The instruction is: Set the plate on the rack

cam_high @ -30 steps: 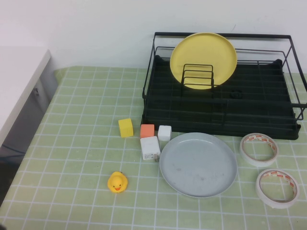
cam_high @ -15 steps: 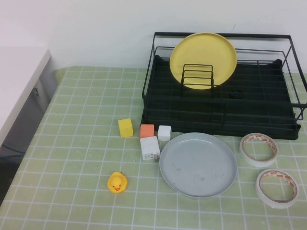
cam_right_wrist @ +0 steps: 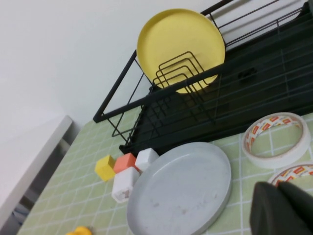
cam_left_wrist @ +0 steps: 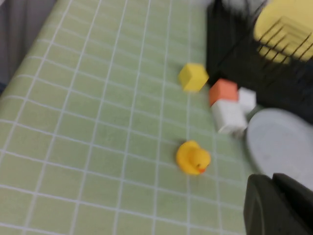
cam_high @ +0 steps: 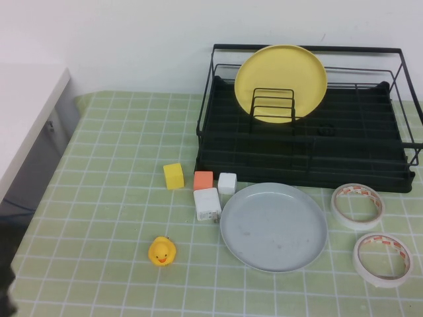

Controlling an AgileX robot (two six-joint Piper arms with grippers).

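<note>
The pale grey-blue plate (cam_high: 273,226) lies flat on the green tiled table, just in front of the black wire rack (cam_high: 304,155). A yellow plate (cam_high: 280,80) stands upright in the rack's divider loops. My left gripper (cam_left_wrist: 272,180) is shut and empty, hovering above the table on the near left of the plate (cam_left_wrist: 281,142), near the rubber duck (cam_left_wrist: 193,156). My right gripper (cam_right_wrist: 286,188) is shut and empty, on the near side of the tape rolls to the right of the plate (cam_right_wrist: 181,188). The rack (cam_right_wrist: 234,93) also shows in the right wrist view. The right gripper does not show in the high view.
A yellow cube (cam_high: 173,176), an orange cube (cam_high: 203,179), a small white cube (cam_high: 227,183) and a white charger block (cam_high: 207,203) sit left of the plate. A rubber duck (cam_high: 161,251) is nearer. Two tape rolls (cam_high: 357,205) (cam_high: 381,259) lie on the right.
A dark shape, part of my left arm, has come into the high view's bottom left corner. The plate and the other things have not moved.
</note>
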